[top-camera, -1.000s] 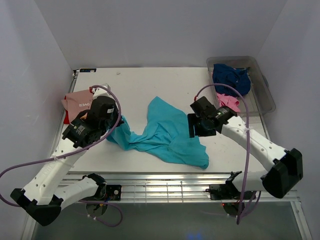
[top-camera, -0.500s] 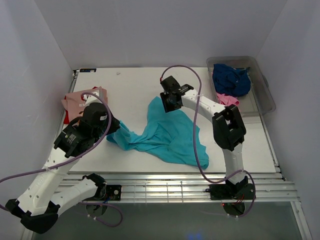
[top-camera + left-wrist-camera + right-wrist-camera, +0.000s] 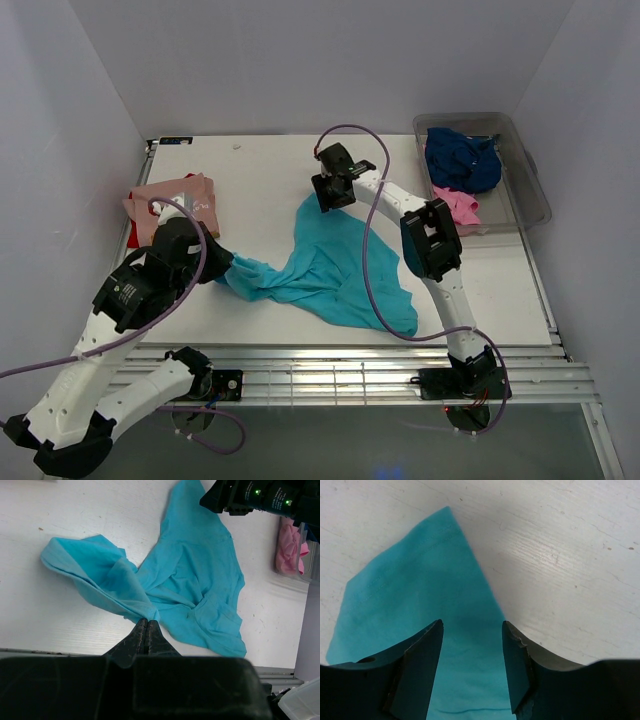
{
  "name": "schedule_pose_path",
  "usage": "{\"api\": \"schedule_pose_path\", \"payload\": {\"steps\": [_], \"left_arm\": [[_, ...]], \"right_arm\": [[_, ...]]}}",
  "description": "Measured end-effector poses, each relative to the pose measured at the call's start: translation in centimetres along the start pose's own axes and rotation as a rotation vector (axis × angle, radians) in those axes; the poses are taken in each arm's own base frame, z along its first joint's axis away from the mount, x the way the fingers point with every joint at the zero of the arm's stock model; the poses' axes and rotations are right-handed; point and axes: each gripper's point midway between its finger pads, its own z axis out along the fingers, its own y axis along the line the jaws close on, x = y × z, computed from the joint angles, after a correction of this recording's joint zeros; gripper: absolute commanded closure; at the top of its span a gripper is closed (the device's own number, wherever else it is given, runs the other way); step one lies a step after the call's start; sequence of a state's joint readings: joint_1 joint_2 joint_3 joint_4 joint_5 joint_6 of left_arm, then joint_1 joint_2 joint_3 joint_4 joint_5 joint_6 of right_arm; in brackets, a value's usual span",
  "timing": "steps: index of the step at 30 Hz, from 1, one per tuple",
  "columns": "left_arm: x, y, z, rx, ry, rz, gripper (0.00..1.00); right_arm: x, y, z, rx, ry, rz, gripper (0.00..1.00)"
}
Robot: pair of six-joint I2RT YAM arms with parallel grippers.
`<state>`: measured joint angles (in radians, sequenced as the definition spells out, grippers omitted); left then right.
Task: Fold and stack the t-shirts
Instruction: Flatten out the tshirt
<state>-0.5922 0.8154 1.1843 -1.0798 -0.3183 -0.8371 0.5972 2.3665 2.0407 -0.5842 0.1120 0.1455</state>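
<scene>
The turquoise t-shirt (image 3: 335, 265) lies crumpled across the middle of the table. My left gripper (image 3: 222, 268) is shut on its left edge, and the wrist view shows the shirt (image 3: 195, 585) bunched at the closed fingertips (image 3: 146, 622). My right gripper (image 3: 322, 203) is open, hovering over the shirt's far pointed corner (image 3: 415, 585), jaws straddling its right edge. The folded salmon-pink t-shirt (image 3: 170, 203) with white print lies at the left, on top of a red one (image 3: 132, 236). A navy t-shirt (image 3: 462, 156) and a bright pink one (image 3: 457, 203) sit in the tub.
The clear grey plastic tub (image 3: 530, 185) stands at the back right corner. White walls close in the table on three sides. The slatted front edge (image 3: 340, 365) runs along the near side. The right arm's cable loops over the shirt.
My right gripper swung from the shirt's right side to its far corner. My left gripper pulled back and down, dragging the shirt's left edge toward the front.
</scene>
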Motion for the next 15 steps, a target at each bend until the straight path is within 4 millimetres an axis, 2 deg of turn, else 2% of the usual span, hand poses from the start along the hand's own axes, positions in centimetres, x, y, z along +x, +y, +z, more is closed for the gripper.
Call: {"api": "schedule_pose_path", "payload": {"steps": [5,7,15], "left_arm": [[0.5,0.7,-0.7,-0.014,0.013,-0.016,1.0],[0.6,1.0,-1.0,-0.015,0.013,-0.023,1.0],[0.9,1.6,-1.7,-0.026,0.022,-0.037,1.0]], "right_arm": [[0.7,-0.2,1.7,-0.03,0.017,0.014,0.42],[0.0,-0.1,1.8,-0.047,-0.005,0.018,0.42],[-0.2,0.3,2.3,-0.075,-0.019,0.021,0.43]]}}
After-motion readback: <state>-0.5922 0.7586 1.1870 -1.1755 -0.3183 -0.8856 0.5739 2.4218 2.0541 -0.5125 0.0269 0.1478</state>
